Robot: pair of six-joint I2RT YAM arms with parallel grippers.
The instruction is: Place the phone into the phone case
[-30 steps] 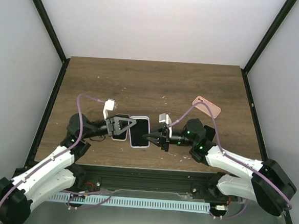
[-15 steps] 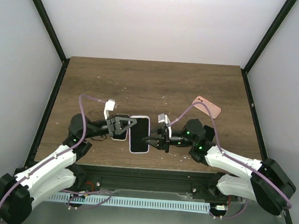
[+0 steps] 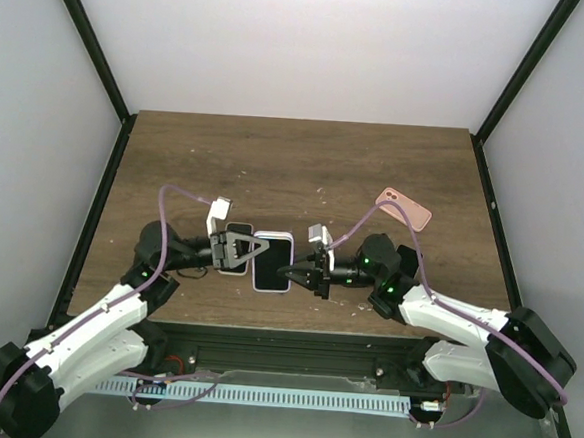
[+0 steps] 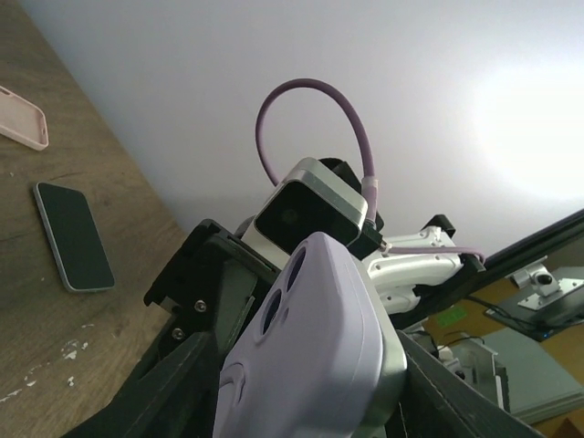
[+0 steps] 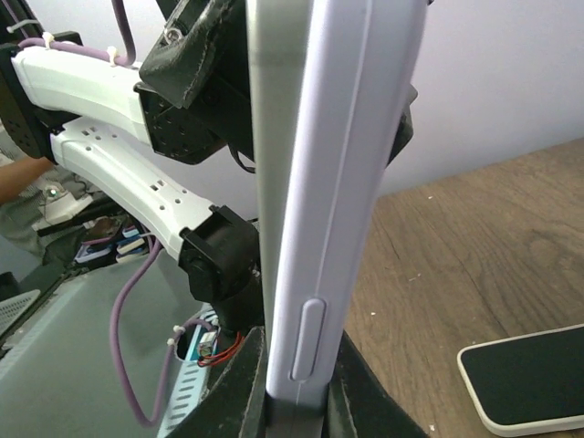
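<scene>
Your right gripper (image 5: 299,401) clamps the phone (image 5: 274,137) and lavender case (image 5: 365,137) edgewise to steady them. Your left gripper (image 4: 310,383) straddles the case, perhaps pressing it on; I cannot tell whether it grips.

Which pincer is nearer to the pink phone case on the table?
Right. The right pincer is left of the pink phone case and closer to the arms; the left pincer is farther left, beyond the lavender-cased phone.

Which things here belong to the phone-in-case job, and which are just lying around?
Part of the job:
- phone
- lavender phone case around it
- right gripper, clamped on the case's edge

Lying about:
- second phone, flat on the table
- pink phone case, far right of the table
</scene>
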